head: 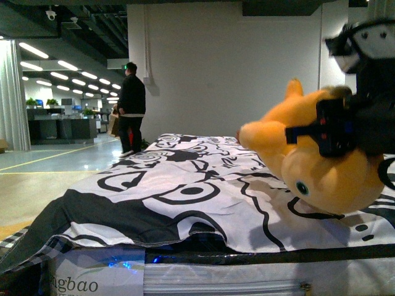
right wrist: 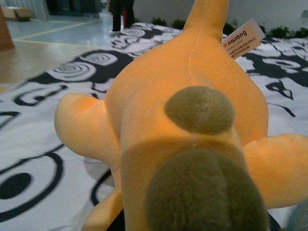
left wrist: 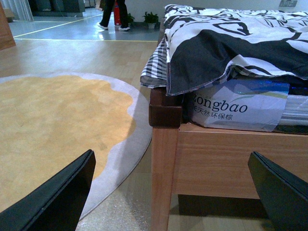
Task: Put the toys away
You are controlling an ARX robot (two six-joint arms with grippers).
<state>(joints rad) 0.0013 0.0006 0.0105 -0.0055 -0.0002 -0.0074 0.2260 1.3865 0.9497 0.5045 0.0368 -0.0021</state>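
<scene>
The orange-yellow plush animal (head: 308, 154) hangs in the air above the bed at the right of the front view, head down, one eye showing. My right gripper (head: 336, 128) is shut on it and holds it clear of the bedcover. In the right wrist view the plush animal (right wrist: 183, 96) fills the picture, with brownish patches and a white tag (right wrist: 242, 37); the fingers are hidden behind it. My left gripper (left wrist: 175, 192) is open and empty, low beside the bed's wooden corner post (left wrist: 163, 168); its two dark fingers (left wrist: 57, 197) show at the picture's lower corners.
The bed (head: 185, 185) has a black-and-white patterned cover over a wrapped mattress (left wrist: 240, 103). A round yellow rug with grey border (left wrist: 53, 125) lies on the floor beside it. A person in black (head: 131, 105) stands far back near the white wall.
</scene>
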